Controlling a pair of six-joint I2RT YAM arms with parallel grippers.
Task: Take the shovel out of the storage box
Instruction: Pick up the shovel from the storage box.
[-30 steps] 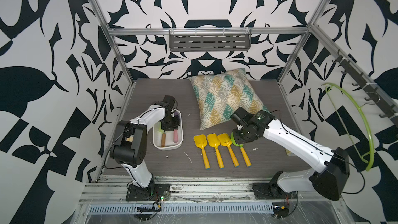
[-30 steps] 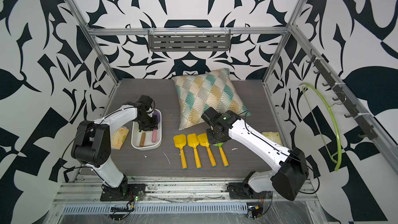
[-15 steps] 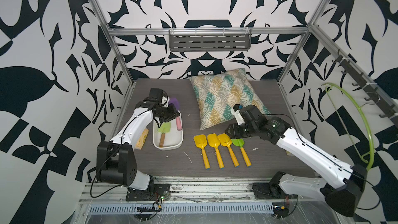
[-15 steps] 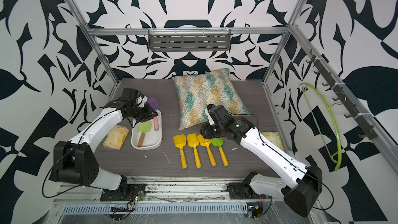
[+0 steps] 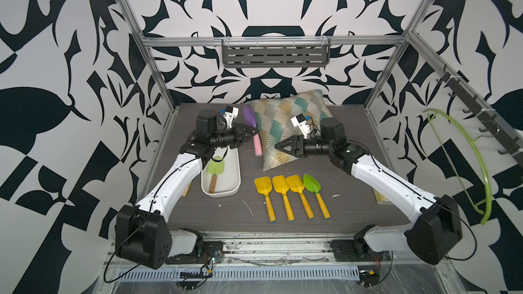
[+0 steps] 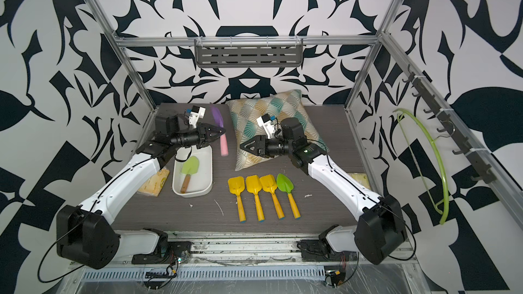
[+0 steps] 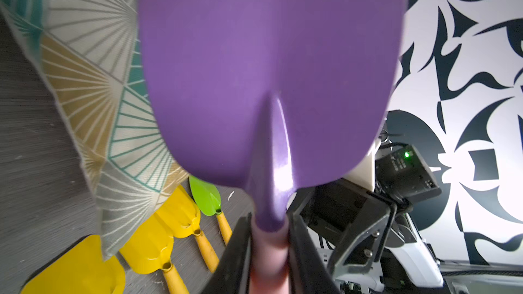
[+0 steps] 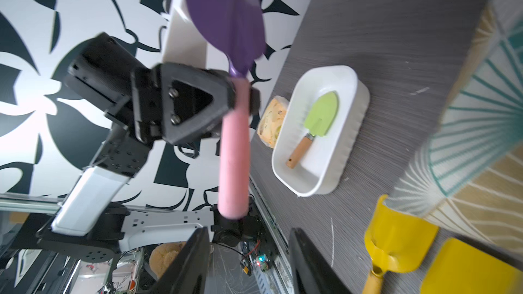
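Left of centre in a top view, the left hand (image 5: 255, 132) clamps the purple shovel (image 5: 257, 147), lifted clear of the storage box (image 5: 221, 195). The right hand (image 5: 278, 146) faces it, partly open and empty; it should close squarely on the shovel's free handle end before the left releases.

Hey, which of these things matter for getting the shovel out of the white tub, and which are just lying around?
In the job: purple-bladed pink-handled shovel held in the left pincer; shallow white plastic tub; light-green wooden-handled shovel lying in it.
Lying about: patterned fabric cushion; row of four orange-handled toy shovels; tan flat packet.
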